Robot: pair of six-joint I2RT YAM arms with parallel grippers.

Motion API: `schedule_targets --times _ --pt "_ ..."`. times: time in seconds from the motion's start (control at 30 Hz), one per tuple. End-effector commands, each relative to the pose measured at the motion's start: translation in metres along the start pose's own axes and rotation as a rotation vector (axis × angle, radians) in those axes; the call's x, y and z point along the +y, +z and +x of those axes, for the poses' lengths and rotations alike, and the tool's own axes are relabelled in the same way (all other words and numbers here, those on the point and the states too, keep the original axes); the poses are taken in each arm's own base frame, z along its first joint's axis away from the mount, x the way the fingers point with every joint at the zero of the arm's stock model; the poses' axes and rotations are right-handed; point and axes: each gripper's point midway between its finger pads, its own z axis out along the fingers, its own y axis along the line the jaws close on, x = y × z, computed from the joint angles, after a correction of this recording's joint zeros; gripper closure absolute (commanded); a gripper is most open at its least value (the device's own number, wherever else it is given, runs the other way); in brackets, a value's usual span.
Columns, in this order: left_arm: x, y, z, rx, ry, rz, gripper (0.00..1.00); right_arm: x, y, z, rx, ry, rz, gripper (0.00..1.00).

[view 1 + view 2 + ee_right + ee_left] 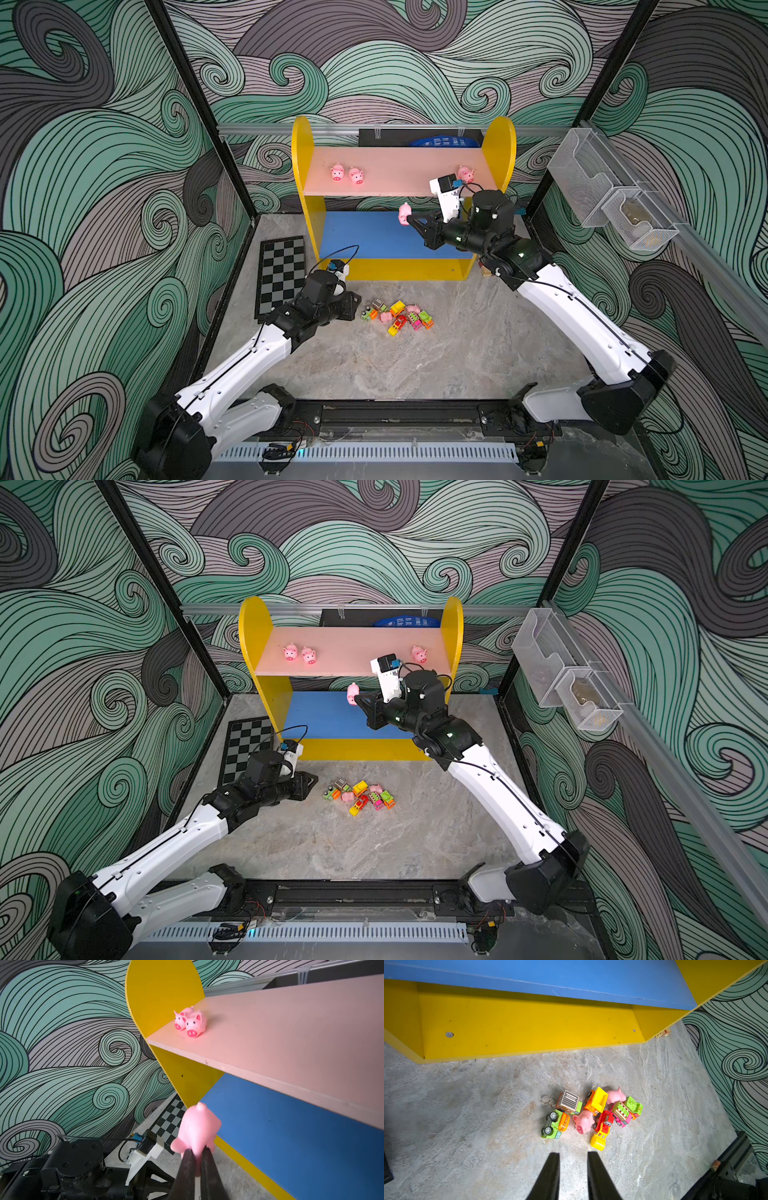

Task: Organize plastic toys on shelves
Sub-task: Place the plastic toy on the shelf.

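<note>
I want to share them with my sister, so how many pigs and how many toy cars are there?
Pigs: 6
Toy cars: 6
Total: 12

— What has your right hand [198, 1150] got?
— A pink pig [197, 1126]. The two dark fingers [188, 1165] are pressed tight into its soft body.
— What lies beyond the hand?
— The shelves [193, 1080]. Their blue lower board [291, 1126] is just past the pig, and the pale pink upper board [291, 1032] is farther off. On that pink board, well away from your hand and close to the yellow side panel [162, 991], two more pigs [195, 1024] stand side by side, with their red snouts turned back toward the hand.
— Anything beside it?
— A checkerboard [170, 1122] lies on the desk [234, 1178], and the left arm [72, 1163] is near.
</note>
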Motion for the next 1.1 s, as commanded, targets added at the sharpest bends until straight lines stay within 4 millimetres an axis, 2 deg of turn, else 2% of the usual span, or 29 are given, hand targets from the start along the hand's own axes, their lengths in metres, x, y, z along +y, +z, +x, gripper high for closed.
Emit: schedule_targets --times 0.0,0.17,0.4,0.77,1.07 --pt "0.006 -0.001 0.001 0.001 0.015 -0.018 0.72 -0.015 -0.007 -0.023 -0.028 -0.010 0.065 1.00" --pt "0.006 -0.002 0.001 -0.001 0.014 -0.017 0.72 -0.042 -0.013 -0.054 -0.076 0.014 0.144 1.00" --pt "0.007 -0.001 0.000 0.001 0.012 -0.020 0.72 -0.067 -0.022 -0.077 -0.098 0.042 0.214 1.00" --pt "0.008 -0.002 -0.001 -0.003 0.007 -0.018 0.72 -0.109 -0.032 -0.078 -0.044 0.092 0.331 1.00" --pt "0.009 -0.002 -0.002 -0.005 0.004 -0.020 0.72 -0.120 -0.031 -0.075 -0.008 0.108 0.338 1.00"
